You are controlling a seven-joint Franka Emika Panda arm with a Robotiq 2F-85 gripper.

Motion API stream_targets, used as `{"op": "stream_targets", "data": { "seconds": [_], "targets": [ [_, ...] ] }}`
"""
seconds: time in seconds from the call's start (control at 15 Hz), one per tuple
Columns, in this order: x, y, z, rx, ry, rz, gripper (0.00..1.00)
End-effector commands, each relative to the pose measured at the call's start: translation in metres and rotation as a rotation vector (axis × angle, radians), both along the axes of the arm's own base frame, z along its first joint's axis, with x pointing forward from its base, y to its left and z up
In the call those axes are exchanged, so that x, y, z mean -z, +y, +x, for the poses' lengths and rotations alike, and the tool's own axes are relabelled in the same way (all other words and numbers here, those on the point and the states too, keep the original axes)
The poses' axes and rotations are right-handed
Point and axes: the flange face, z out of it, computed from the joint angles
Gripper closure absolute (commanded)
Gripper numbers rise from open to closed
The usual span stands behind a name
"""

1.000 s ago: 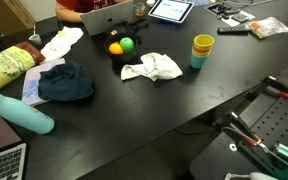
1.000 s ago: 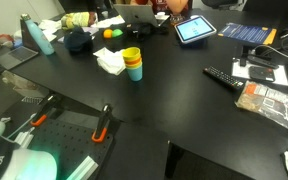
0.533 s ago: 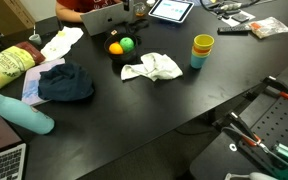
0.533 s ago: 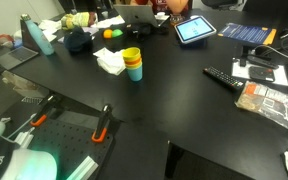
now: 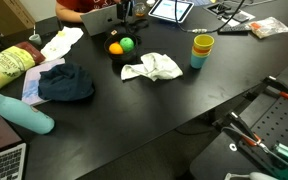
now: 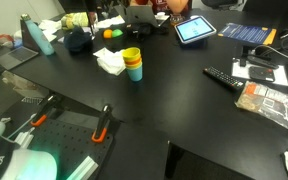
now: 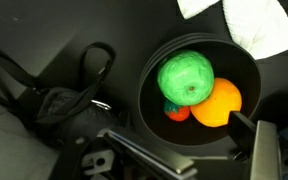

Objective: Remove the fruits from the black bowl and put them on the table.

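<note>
A black bowl (image 7: 154, 100) holds a green apple (image 7: 187, 79), an orange (image 7: 218, 102) and a small red fruit (image 7: 176, 111). In the wrist view my gripper (image 7: 194, 150) hangs open and empty well above the bowl, with one finger by the orange. The bowl also shows at the far side of the black table in both exterior views (image 5: 118, 55) (image 6: 111, 34), with the green apple (image 5: 127, 43) and orange (image 5: 115, 48) in it. My gripper (image 5: 124, 12) is above and behind the bowl.
A white cloth (image 5: 152, 68) lies right beside the bowl. Stacked yellow and teal cups (image 5: 201, 50), a dark blue cloth (image 5: 66, 83), a teal bottle (image 5: 24, 115), a snack bag (image 5: 9, 65), a laptop (image 5: 106, 18) and a tablet (image 5: 171, 10) crowd the table.
My gripper has moved down and across the far side of the table toward the bowl. The fruits and bowl have not moved.
</note>
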Motion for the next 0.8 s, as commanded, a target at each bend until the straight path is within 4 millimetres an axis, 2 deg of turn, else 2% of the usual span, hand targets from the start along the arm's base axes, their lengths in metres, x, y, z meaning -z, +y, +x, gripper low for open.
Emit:
{"op": "stream_targets", "data": {
  "seconds": [0.0, 0.2, 0.53, 0.73],
  "targets": [
    [0.018, -0.001, 0.02, -0.031, 0.039, 0.031, 0.0],
    [0.036, 0.003, 0.018, -0.046, 0.104, 0.037, 0.0],
    [0.044, 0.025, 0.019, -0.098, 0.064, 0.001, 0.0],
    [0.048, 0.027, 0.019, -0.11, 0.075, -0.02, 0.0]
  ]
}}
